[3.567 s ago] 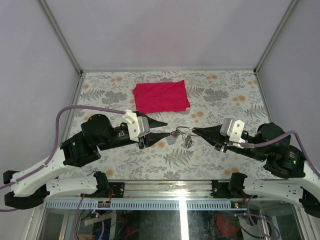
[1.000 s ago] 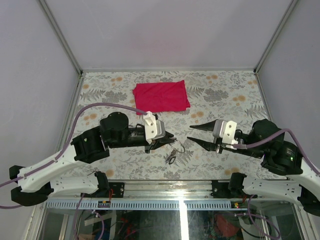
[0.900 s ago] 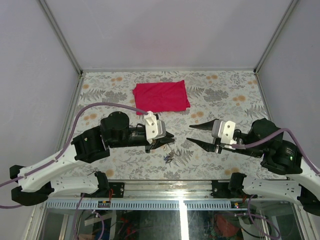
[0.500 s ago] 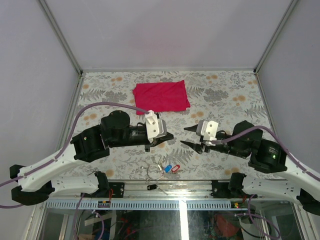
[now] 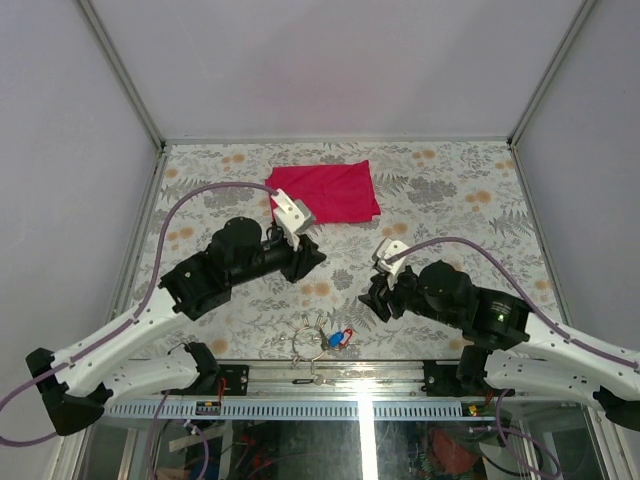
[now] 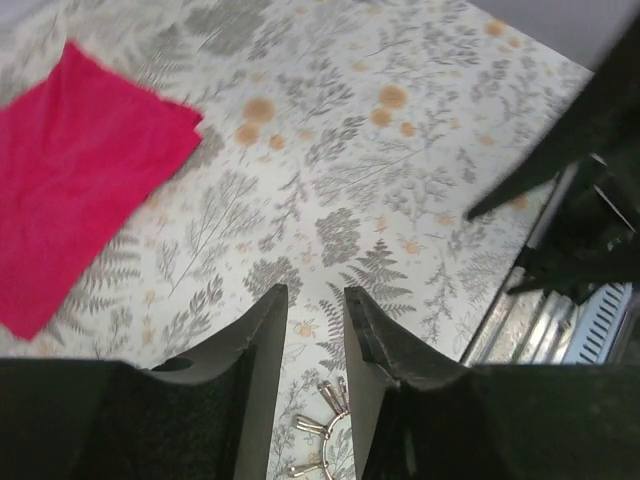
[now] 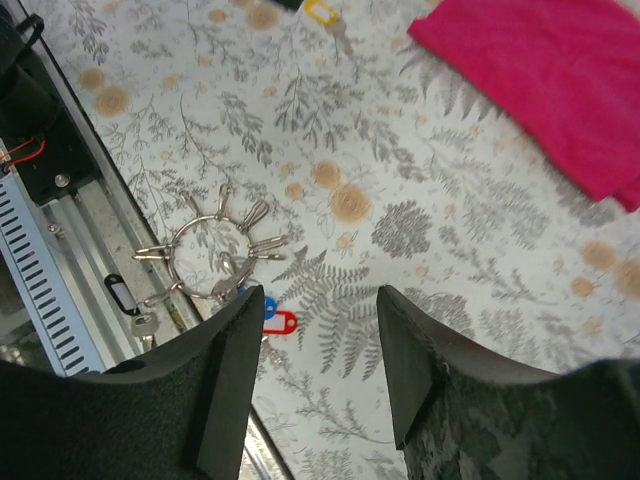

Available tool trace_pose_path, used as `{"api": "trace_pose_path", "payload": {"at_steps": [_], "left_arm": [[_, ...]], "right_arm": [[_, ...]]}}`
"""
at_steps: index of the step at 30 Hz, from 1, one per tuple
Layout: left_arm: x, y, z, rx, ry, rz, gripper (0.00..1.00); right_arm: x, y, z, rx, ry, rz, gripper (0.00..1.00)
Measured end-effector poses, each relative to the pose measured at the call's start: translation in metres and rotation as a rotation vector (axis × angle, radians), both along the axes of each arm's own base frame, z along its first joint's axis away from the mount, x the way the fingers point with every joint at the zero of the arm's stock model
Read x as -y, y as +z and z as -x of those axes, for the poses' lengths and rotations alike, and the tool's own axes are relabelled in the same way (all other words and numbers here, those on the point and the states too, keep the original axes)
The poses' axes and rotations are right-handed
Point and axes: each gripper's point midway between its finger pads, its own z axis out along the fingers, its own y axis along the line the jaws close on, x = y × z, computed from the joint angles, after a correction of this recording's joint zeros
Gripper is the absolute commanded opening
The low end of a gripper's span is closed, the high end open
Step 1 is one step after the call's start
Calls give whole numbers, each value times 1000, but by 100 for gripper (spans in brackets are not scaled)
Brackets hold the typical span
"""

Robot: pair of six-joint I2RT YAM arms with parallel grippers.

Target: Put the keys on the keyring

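Left fingers (image 6: 262, 345) narrowly apart, right fingers (image 7: 228, 365) wider, both empty; keyring (image 7: 172, 256) cropped at left wrist view's edge.

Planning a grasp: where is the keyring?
In the top view, the keyring lies centred at the table's near edge, with blue and red keys just right of it.

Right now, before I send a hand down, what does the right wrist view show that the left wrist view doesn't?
Only right wrist: the whole keyring with keys fanned around it, a blue key head and a red key head beside it, a black-headed key on the rail, a yellow-headed key at the top edge. Only left wrist: the right arm at the right edge. Both: the red cloth, the floral table, and some keys on the ring, cut off in the left wrist view.
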Motion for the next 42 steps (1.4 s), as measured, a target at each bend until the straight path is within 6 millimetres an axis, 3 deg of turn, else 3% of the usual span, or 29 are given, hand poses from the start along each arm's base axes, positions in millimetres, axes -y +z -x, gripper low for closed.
{"api": "trace_pose_path", "payload": {"at_steps": [5,9,13,18,22,28,42], "left_arm": [[-24,-31,-30,-142,168,30,42],[-38,-53,-40,-231,268,45,46],[-71,-70,-61,-300,436,79,56],[-112,-74,-81,-335,615,134,63],[-125,-69,-82,-323,665,153,65],[-130,-64,-82,-307,684,163,66],[-130,-75,-83,-321,683,130,68]], "right_arm": [[-9,-36,4,-135,-35,37,58],[-29,-72,9,-267,-27,101,59],[-48,-107,10,-365,-32,164,55],[-66,-153,10,-461,-46,251,50],[-77,-181,8,-520,-68,321,49],[-80,-186,-3,-550,-185,309,47],[-83,-198,-10,-661,-393,280,40]]}}
